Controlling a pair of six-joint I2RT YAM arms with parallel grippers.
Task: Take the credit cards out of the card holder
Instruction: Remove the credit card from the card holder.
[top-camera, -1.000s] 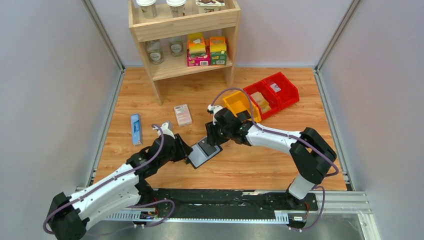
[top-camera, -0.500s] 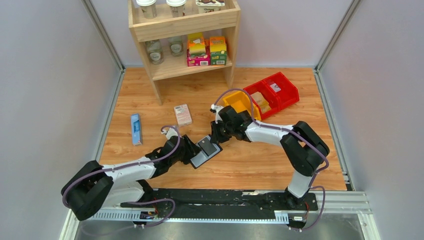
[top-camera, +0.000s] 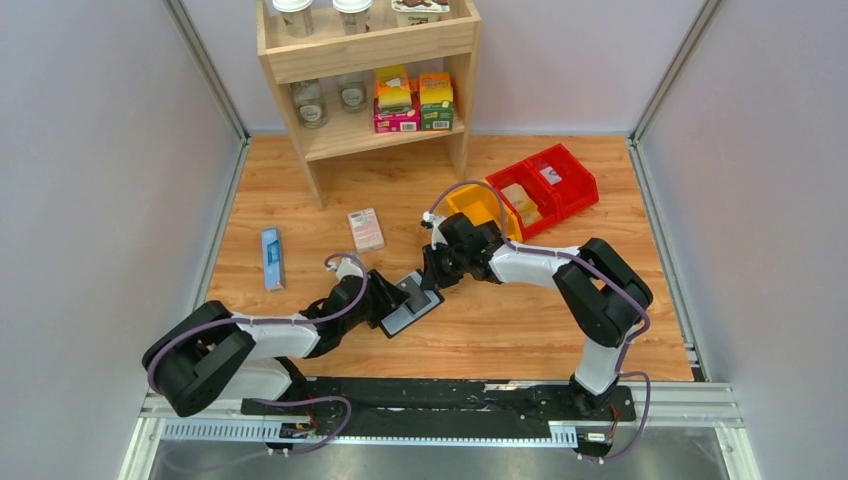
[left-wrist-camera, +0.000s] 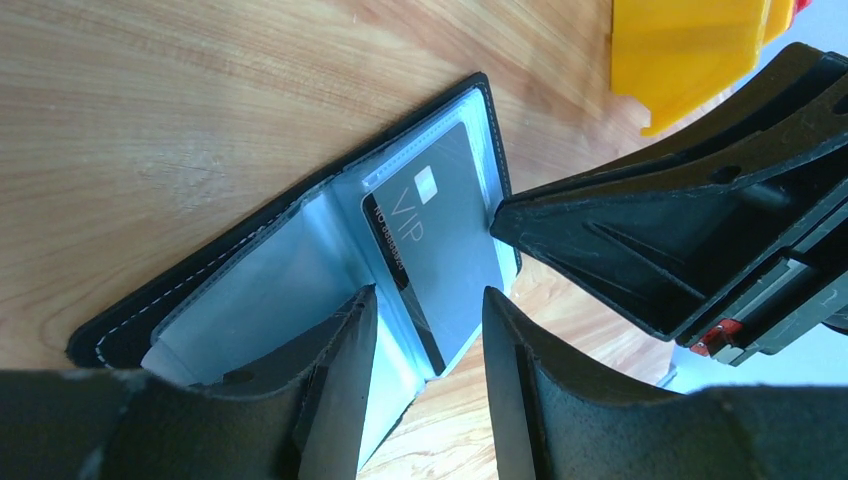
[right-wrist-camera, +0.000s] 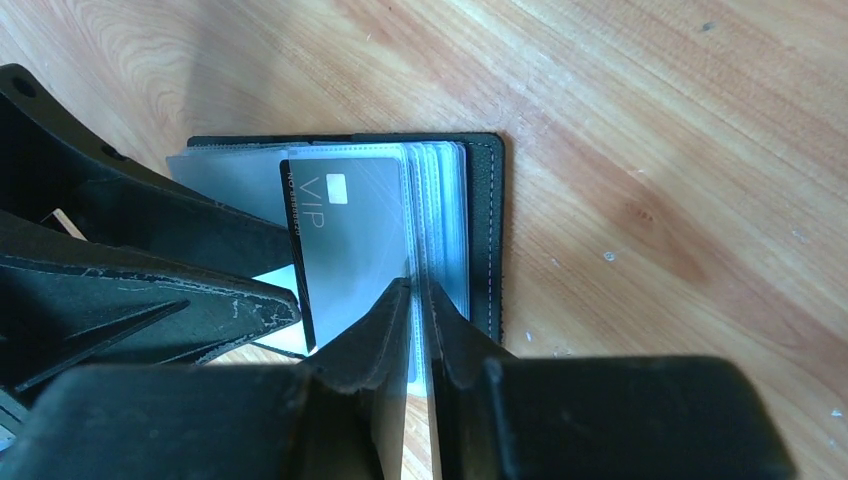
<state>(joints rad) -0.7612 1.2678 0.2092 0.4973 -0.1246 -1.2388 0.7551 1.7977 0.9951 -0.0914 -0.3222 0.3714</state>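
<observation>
Wooden tabletop (top-camera: 560, 320) carries the black card holder (top-camera: 408, 308), lying open between my two arms. A grey VIP card (right-wrist-camera: 350, 230) sits in one of its clear pockets and no card lies loose that I can see, so by my reckoning the job has barely begun. My right gripper (right-wrist-camera: 415, 310) is pressed almost together on that card's long edge, seemingly nipping it along with the sleeve, while my left gripper (left-wrist-camera: 425, 340) hangs spread over the holder's other leaf; whether the remaining sleeves hide more cards I cannot tell.
</observation>
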